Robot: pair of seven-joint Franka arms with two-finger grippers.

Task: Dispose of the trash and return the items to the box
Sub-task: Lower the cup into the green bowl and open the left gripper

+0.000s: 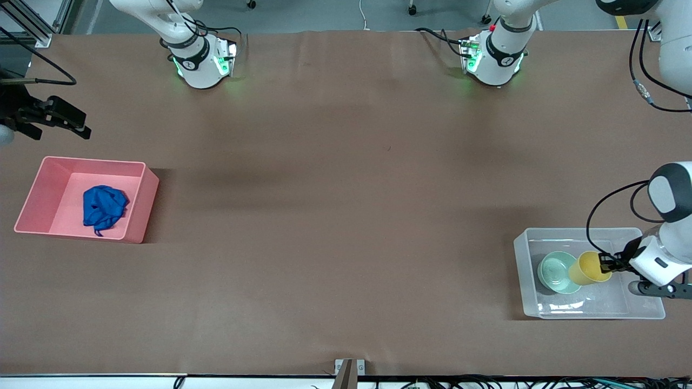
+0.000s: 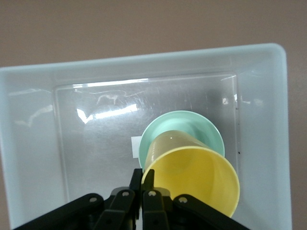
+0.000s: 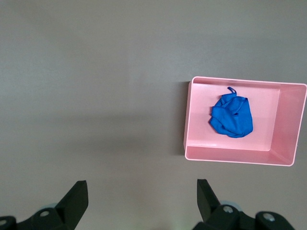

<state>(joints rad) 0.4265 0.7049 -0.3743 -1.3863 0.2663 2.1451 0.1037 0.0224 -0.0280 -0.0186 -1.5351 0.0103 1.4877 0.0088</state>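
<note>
The blue cloth wad (image 1: 103, 208) lies in the pink bin (image 1: 40, 187) at the right arm's end of the table; it also shows in the right wrist view (image 3: 232, 117). The clear box (image 1: 584, 312) stands at the left arm's end. The mint-green bowl (image 1: 554, 272) sits in it. My left gripper (image 1: 607, 264) is shut on the rim of the yellow cup (image 1: 590, 267), which is tilted over the box beside the bowl. The cup (image 2: 196, 175), bowl (image 2: 199, 125) and box (image 2: 29, 143) show in the left wrist view. My right gripper (image 1: 59, 120) is open and empty above the table by the pink bin.
The brown table surface (image 1: 346, 216) stretches bare between the pink bin and the clear box. A white sticker (image 2: 135, 146) shows on the box's bottom. Both arm bases (image 1: 200, 59) stand along the table's edge farthest from the front camera.
</note>
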